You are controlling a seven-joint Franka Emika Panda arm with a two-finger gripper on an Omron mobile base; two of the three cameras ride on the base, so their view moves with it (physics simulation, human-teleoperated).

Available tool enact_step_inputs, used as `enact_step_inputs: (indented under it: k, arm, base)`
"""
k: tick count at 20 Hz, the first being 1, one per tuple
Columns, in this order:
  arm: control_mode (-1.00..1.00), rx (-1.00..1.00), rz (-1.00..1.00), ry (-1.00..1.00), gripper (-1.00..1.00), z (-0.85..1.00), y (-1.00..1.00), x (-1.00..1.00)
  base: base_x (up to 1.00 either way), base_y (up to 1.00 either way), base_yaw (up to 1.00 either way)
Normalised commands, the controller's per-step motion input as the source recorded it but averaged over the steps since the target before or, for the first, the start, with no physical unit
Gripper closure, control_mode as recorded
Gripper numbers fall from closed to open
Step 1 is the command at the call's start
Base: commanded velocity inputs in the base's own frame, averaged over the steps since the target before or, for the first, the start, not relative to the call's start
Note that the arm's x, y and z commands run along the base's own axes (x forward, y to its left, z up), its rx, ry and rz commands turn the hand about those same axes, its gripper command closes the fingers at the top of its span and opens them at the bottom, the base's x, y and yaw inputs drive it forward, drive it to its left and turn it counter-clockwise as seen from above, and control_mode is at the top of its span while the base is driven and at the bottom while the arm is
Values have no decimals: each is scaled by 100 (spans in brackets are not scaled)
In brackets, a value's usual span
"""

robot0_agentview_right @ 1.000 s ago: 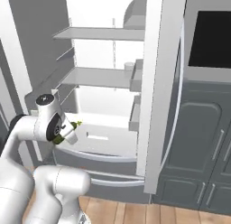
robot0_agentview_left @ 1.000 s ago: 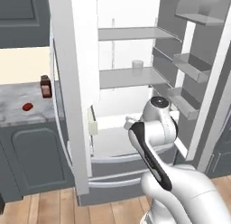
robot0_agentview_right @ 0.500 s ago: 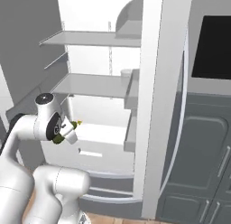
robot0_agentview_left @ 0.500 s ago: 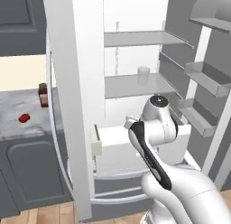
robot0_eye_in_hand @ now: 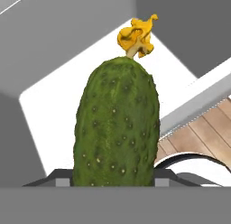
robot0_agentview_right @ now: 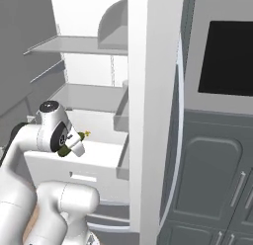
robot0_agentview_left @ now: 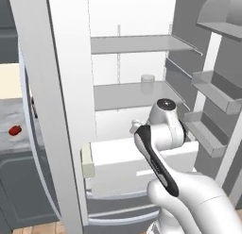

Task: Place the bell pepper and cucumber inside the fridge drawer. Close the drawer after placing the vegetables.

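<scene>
My gripper (robot0_agentview_right: pixel 67 145) is shut on the cucumber (robot0_agentview_right: pixel 70 144), a warty dark green one with a yellow flower end. In the hand view the cucumber (robot0_eye_in_hand: pixel 117 128) stands upright between the fingertips of the gripper (robot0_eye_in_hand: pixel 115 180). It hangs over the fridge drawer (robot0_agentview_right: pixel 54 170), which is pulled out, and the drawer's white inside (robot0_eye_in_hand: pixel 54 101) lies behind it. The drawer's flat white front (robot0_agentview_left: pixel 118 179) shows beside my arm. The red bell pepper (robot0_agentview_left: pixel 15 130) lies on the grey counter (robot0_agentview_left: pixel 14 143), left of the fridge door.
The left fridge door (robot0_agentview_left: pixel 52 110) stands open close to the drawer's cream edge. The right door (robot0_agentview_right: pixel 153 115) with its bins (robot0_agentview_left: pixel 212 91) flanks the other side. A small jar (robot0_agentview_left: pixel 147 82) stands on the middle shelf. Grey cabinets and a black oven panel (robot0_agentview_right: pixel 230 56) are at the right.
The whole picture has shifted and grown: the base has driven closer to the fridge. The arm keeps its pose, still holding the cucumber, now over the drawer.
</scene>
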Motion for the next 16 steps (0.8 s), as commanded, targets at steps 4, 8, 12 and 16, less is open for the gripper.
enact_step_inputs:
  k: [4,8,12,16]
  arm:
    - [100,0,0,0,100,0,0,0]
    - [-100,9,0,2,100,1,-18,20]
    - [-100,0,-2,20,100,0,6,77]
    - [-100,0,0,25,100,-14,19,83]
  base:
    - [41,-12,0]
    - [0,0,0]
    - [0,0,0]
    - [0,0,0]
